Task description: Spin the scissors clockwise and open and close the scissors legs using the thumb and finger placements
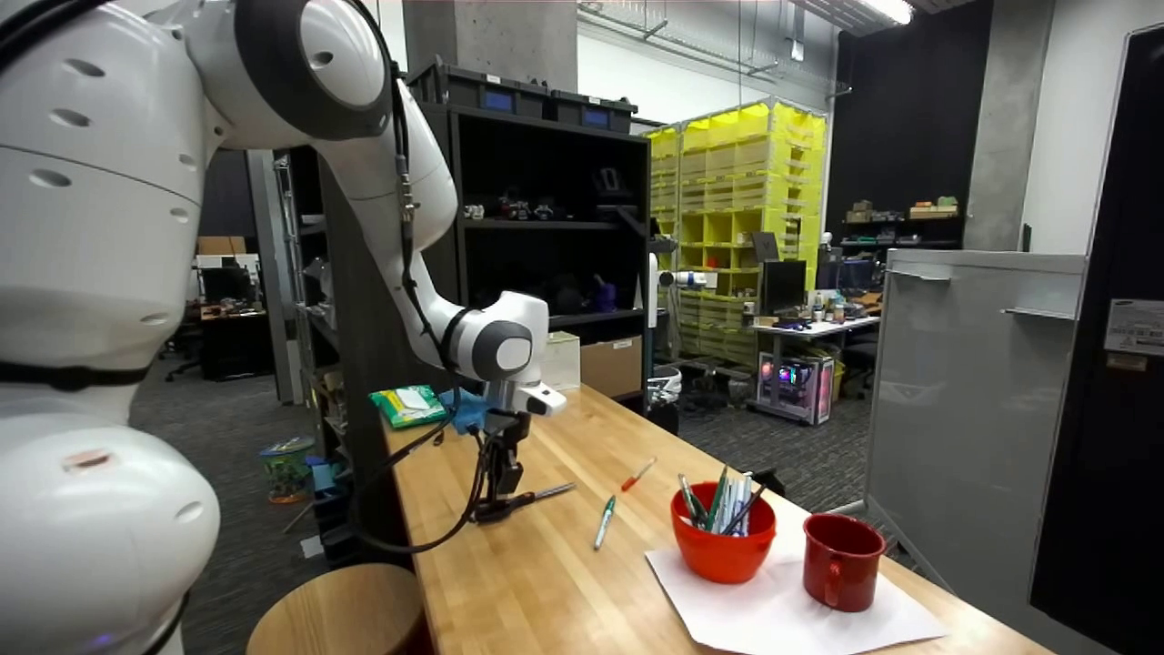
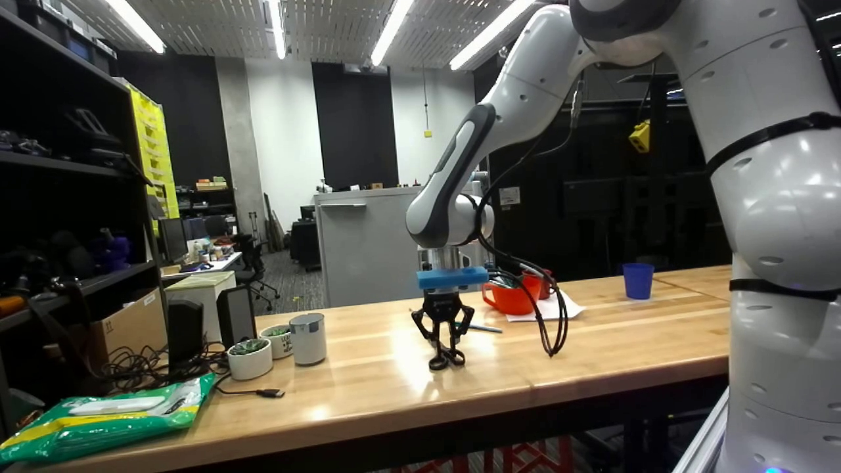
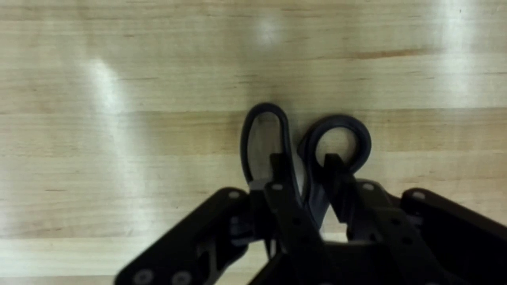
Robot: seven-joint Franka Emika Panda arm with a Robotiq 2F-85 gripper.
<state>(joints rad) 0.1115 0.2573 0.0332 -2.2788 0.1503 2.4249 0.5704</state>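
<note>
Scissors lie on the smooth, striped wooden table beneath the gripper, grey metal blades narrow, black handles looped, one a long oval, the other a rounder ring. We see slim dark fingers slightly apart, a tip at each loop; whether they pinch, we cannot tell.

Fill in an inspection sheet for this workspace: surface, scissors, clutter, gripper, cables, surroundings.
Surface: wooden table, glare patches; spills, nothing seen.
Job's things: black-handled scissors, lying on the table.
Clutter: green-ended pen, red-ended pen, red bowl, red mug, green packet.
Gripper: fingertips apart at the scissors' handles; whether it grips cannot be told.
Cables: black cables loop beside the gripper; loose plug on the table.
Surroundings: wooden stool, yellow storage rack.
</note>
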